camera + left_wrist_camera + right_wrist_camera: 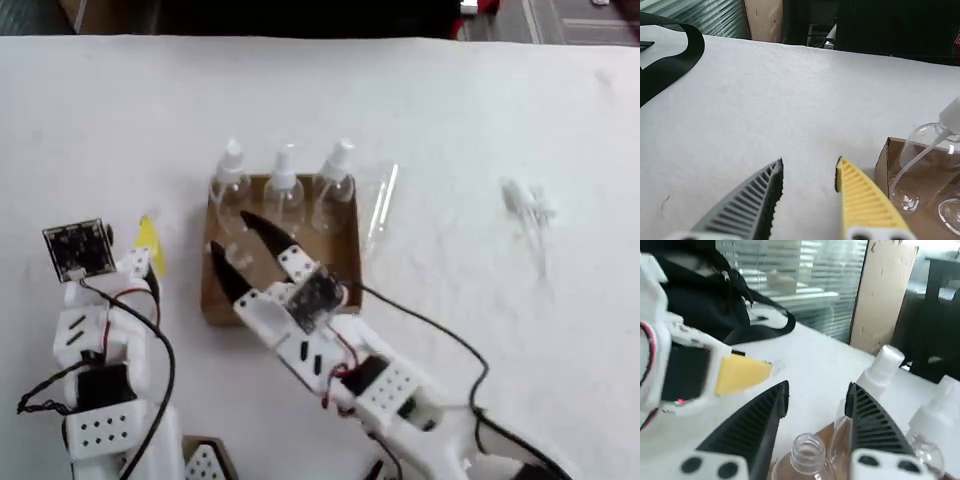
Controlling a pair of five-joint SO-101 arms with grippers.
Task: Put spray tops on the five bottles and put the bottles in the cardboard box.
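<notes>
So we're mid-capping: our right gripper (227, 230) hangs wide open, empty, right above an uncapped bottle (806, 452) that needs a spray top (527, 200) next.

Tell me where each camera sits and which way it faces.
High view: fixed above the table, looking down on the cardboard box; shows left arm, right arm and the right pincer over the box.
Left wrist view: on the left arm, low beside the box, facing across the table; open left pincer in front.
Right wrist view: on the right arm, looking over the box past the left arm; black fingers flank an uncapped bottle.
Shared: all three show capped bottles in the box.
</notes>
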